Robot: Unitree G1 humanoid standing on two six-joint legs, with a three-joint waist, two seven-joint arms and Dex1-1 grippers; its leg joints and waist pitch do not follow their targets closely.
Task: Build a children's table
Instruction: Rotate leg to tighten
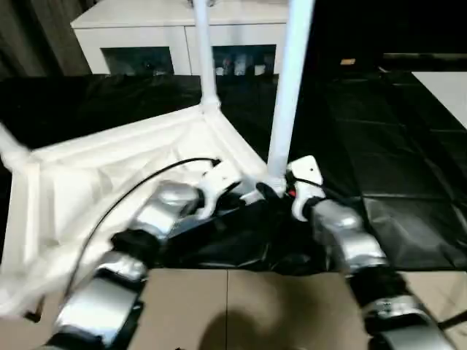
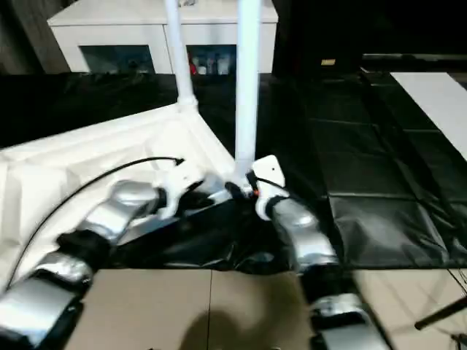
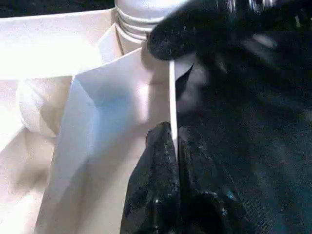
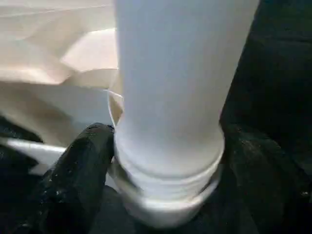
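The children's table top (image 1: 109, 182) lies white and underside up on the black-covered work table. Three white legs stand upright in its corner sockets: one at the far left corner, one at the far right corner (image 1: 204, 58) and one at the near right corner (image 1: 288, 87). My left gripper (image 3: 171, 141) is shut on the thin white rim of the top, just beside the near right corner. My right gripper (image 1: 281, 191) sits around the ridged base of the near leg (image 4: 168, 146), low at its socket.
A white cabinet with glass doors (image 1: 146, 29) stands behind the work table. Black covering (image 1: 394, 146) stretches to the right, with a white sheet (image 1: 445, 87) at the far right edge. Beige floor (image 1: 241, 306) lies below my forearms. A black cable (image 1: 131, 189) runs along my left arm.
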